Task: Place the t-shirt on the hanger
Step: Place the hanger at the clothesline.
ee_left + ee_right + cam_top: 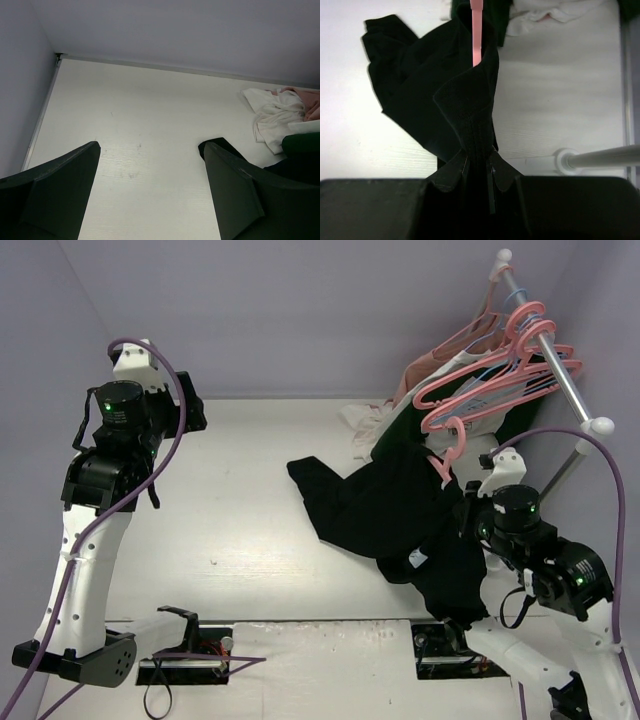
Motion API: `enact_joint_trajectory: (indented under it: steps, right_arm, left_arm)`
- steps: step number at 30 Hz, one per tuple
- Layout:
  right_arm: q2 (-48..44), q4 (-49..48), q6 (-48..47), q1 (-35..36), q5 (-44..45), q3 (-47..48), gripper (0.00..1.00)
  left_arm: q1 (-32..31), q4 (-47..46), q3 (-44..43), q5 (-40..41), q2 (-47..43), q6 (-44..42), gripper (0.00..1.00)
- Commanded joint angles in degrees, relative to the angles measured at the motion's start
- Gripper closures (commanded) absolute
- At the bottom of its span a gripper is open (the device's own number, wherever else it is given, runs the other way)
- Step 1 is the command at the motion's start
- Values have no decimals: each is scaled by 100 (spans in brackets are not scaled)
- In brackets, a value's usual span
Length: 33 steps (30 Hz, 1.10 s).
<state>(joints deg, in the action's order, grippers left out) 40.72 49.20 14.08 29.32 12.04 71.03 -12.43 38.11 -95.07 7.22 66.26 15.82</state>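
Pinching a fold of the black t-shirt [370, 505], the right pincer [480, 169] is the one doing the work here: jaws drawn almost together, a ridge of cloth squeezed between them and rising straight ahead of the fingers. From that grip the shirt falls away and spreads leftward, its long line running on a slant from the near right out to a loose sleeve lying flat on the desk [250, 540] toward the middle. And there's the hanger [443, 445], pink and thin, standing just beyond the pinched fold on the far side, dead in line with the pincer, one end vanishing behind the cloth; how much of it is already inside the shirt I can't tell from here. Over on the far left the left pincer [150, 147] hangs raised with its jaws spread wide and nothing between them, well apart from the garment, only the tip of that sleeve showing near its right finger. So the right arm is plainly the nearer one, and to my eye what matters now is that straight line from pincer to cloth to hanger. Behind, spare pink hangers [500, 375] crowd the rail [565, 390], and a white garment [272, 117] sits crumpled on the desk below.
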Motion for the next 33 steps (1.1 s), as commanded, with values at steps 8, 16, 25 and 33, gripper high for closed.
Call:
enact_joint_trajectory:
  steps: [8, 16, 25, 33]
  right_arm:
    - [812, -245, 914, 30, 3104, 1008, 100]
    - [1433, -985, 906, 39, 4094, 1843, 100]
    - [1626, -1394, 1140, 65, 4535, 1594, 100]
    - [1447, -1570, 1747, 82, 5514, 1342, 100]
  left_arm:
    - [-23, -279, -553, -527, 215, 53, 20]
    - [-23, -301, -595, -716, 485, 107, 20]
    - [-23, -304, -420, -778, 503, 151, 20]
    - [-23, -304, -381, -895, 630, 332, 20]
